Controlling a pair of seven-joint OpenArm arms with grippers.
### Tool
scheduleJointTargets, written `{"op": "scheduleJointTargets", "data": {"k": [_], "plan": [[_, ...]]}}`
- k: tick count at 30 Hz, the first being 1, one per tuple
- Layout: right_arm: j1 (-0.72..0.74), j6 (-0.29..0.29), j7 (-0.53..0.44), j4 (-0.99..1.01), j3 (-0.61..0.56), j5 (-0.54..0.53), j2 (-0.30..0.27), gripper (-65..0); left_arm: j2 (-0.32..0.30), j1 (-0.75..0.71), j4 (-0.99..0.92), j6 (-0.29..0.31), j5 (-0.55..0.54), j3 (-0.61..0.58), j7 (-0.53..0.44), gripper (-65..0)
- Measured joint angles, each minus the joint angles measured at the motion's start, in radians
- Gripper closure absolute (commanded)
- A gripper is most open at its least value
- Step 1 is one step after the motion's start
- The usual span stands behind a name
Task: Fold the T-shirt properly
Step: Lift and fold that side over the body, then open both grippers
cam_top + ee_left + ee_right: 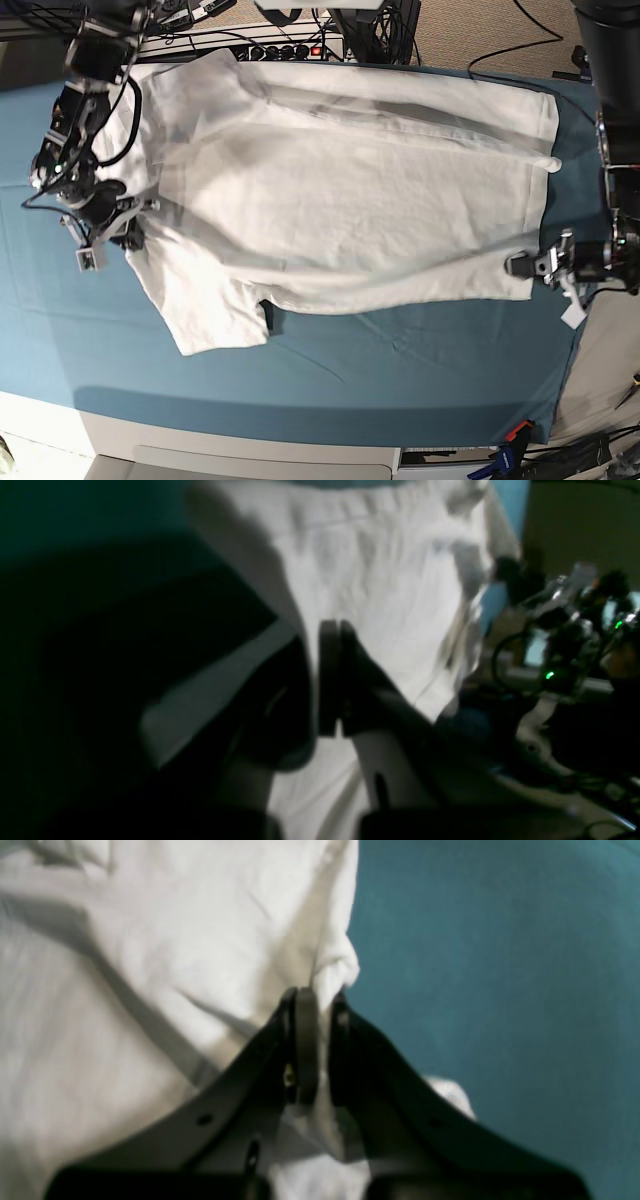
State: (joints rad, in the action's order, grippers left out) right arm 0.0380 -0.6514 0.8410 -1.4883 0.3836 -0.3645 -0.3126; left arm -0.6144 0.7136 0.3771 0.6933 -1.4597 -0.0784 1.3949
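The white T-shirt (340,190) lies spread across the teal table cloth (350,380), sleeves toward the left and hem toward the right. My right gripper (132,230) is at the shirt's left edge, just above the near sleeve (215,320). In the right wrist view my right gripper (320,997) is shut on a bunched fold of the T-shirt (150,940). My left gripper (522,265) is at the near right hem corner. In the blurred left wrist view my left gripper (336,630) is pressed shut with the T-shirt (390,570) pinched in it.
Cables and a power strip (290,45) run along the table's back edge. The table's white front edge (250,450) is below the cloth. A blue-and-orange clamp (510,455) sits at the front right corner. The other arm (565,630) shows at the right of the left wrist view.
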Motion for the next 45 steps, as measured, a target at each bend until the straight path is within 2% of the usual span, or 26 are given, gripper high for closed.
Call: {"op": "scheduleJointTargets", "data": {"k": [3,8,14,19,30,45], "plan": [[-0.053,-0.001,0.000,-0.044,0.017,-0.001,0.000,0.0,-0.032,-0.038,0.037,0.000,0.001,0.000,0.001,0.0],[-0.103,-0.005,0.001,-0.069,0.108,-0.017,0.001,0.0,-0.069,-0.103,0.099,0.000,-0.010,0.000,0.003,0.0],[-0.150,-0.033,0.046,-0.071,0.216,-0.137,0.003,0.0,-0.082,-0.188,0.166,0.000,-0.011,-0.001,0.005,0.0],[-0.191,-0.053,0.053,-0.071,0.254,-0.154,0.006,0.0,-0.084,-0.208,0.200,0.000,-0.019,-0.001,0.004,0.0],[-0.227,-0.053,0.066,-0.071,0.256,-0.164,0.008,0.0,-0.112,-0.209,0.202,0.000,-0.028,-0.002,0.005,0.0],[-0.227,-0.049,0.151,-0.072,0.256,-0.169,0.008,0.0,-0.121,-0.279,0.206,0.000,-0.046,-0.002,0.000,0.0]]}}
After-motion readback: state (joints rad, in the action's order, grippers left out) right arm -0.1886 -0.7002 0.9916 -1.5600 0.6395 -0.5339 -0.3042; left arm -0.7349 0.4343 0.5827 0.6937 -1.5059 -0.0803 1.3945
